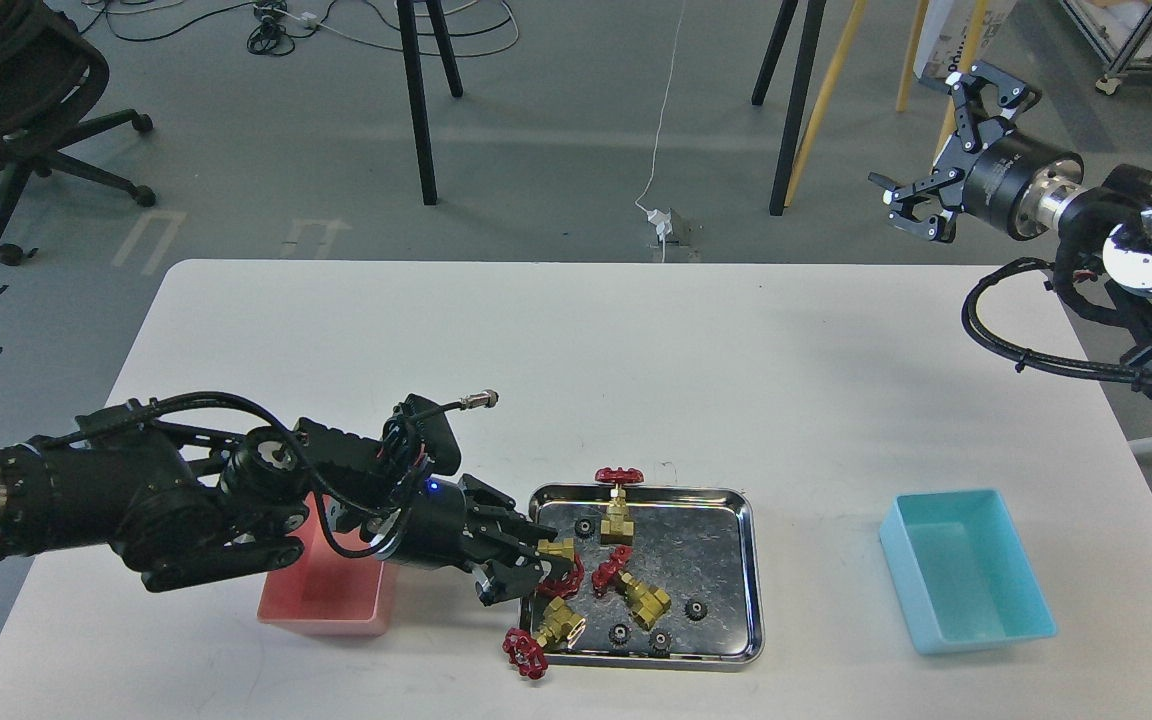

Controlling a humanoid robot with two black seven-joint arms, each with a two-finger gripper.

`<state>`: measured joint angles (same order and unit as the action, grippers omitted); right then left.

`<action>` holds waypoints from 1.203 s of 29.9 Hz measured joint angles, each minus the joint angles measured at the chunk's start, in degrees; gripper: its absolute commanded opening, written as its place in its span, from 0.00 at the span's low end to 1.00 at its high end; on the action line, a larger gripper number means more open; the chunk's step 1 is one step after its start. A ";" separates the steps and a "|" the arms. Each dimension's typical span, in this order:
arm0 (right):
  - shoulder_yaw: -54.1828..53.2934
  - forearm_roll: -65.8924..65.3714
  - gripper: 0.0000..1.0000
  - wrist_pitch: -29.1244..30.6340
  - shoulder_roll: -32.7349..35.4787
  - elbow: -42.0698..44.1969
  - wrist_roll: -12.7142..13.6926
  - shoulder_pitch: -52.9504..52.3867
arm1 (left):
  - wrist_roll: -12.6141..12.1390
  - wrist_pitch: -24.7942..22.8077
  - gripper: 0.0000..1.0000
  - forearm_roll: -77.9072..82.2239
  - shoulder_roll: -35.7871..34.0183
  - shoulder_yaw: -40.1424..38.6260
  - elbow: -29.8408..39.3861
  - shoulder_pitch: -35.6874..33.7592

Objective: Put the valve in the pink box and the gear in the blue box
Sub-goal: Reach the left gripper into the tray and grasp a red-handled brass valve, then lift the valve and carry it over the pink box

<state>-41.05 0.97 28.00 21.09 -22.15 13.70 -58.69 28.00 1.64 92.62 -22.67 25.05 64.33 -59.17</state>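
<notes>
Steel tray (pixel 748 560): shiny, rectangular, rounded rim, on your white table (pixel 576 350). It holds brass valves with red spoked handwheels and small black toothed gears (pixel 696 609). Your left gripper (pixel 536 572) reaches in over the tray's left edge; its dark fingers bracket a valve (pixel 558 553) at that edge, though whether they grip it cannot be told. Another valve (pixel 546 632) lies just below the gripper, its wheel overhanging the rim. Pink box (pixel 331 605): plain plastic, left of the tray, partly under your left arm. Blue box (pixel 966 570): turquoise, well right of the tray. Your right gripper (pixel 936 160), raised beyond the table's far right corner, has its fingers spread wide, holding nothing.
</notes>
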 measured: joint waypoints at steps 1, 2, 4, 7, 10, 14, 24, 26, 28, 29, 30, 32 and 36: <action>0.00 0.00 1.00 0.00 0.00 0.00 -0.04 0.03 | 0.00 0.02 0.29 0.00 0.00 0.00 0.00 0.00; 0.00 0.00 1.00 0.00 0.00 0.00 -0.06 0.04 | 0.00 0.02 0.28 0.01 0.00 0.00 0.00 0.01; 0.03 0.00 1.00 0.00 0.00 0.00 -0.07 0.05 | 0.00 0.04 0.26 0.01 0.00 -0.03 0.00 0.02; 0.03 0.00 1.00 0.00 0.00 0.00 -0.08 0.06 | 0.00 0.39 0.24 0.01 0.00 -0.08 0.00 0.01; 0.03 0.00 1.00 0.00 0.00 0.00 -0.08 0.06 | 0.00 0.66 0.24 -0.08 0.00 -0.32 0.04 -0.08; 0.02 0.00 1.00 0.00 0.00 0.00 -0.16 0.14 | 0.00 0.73 0.23 -0.15 0.00 -0.64 0.11 -0.29; -1.89 0.72 1.00 0.00 -0.06 -0.04 -0.31 0.17 | 0.00 0.85 0.21 -0.38 -2.57 -2.72 1.23 -1.42; -3.80 1.87 1.00 0.00 -0.39 -0.16 -0.31 -0.51 | 0.00 0.81 0.21 -0.45 -3.48 -3.87 2.07 -1.45; -4.96 2.62 1.00 0.00 -0.57 -0.25 -0.26 -2.10 | 0.00 0.62 0.21 -0.53 -4.95 -5.02 3.05 -1.47; -5.15 2.74 1.00 0.00 -0.62 -0.26 -0.20 -2.87 | 0.00 0.49 0.21 -0.56 -6.04 -5.73 3.63 -1.50; -5.27 2.84 1.00 0.00 -0.67 -0.28 -0.16 -3.66 | 0.00 0.39 0.21 -0.61 -7.05 -6.36 4.22 -1.57; -5.30 2.88 1.00 0.00 -0.79 -0.30 -0.09 -4.53 | 0.00 0.20 0.21 -0.67 -9.71 -7.76 5.96 -1.78; -5.49 2.98 1.00 0.00 -1.86 -0.33 -0.07 -5.58 | 0.00 0.13 0.21 -0.69 -16.67 -9.81 10.32 -2.22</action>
<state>-46.54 3.94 28.00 19.24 -22.47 13.63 -64.27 28.00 1.77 91.93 -39.34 15.24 74.65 -61.39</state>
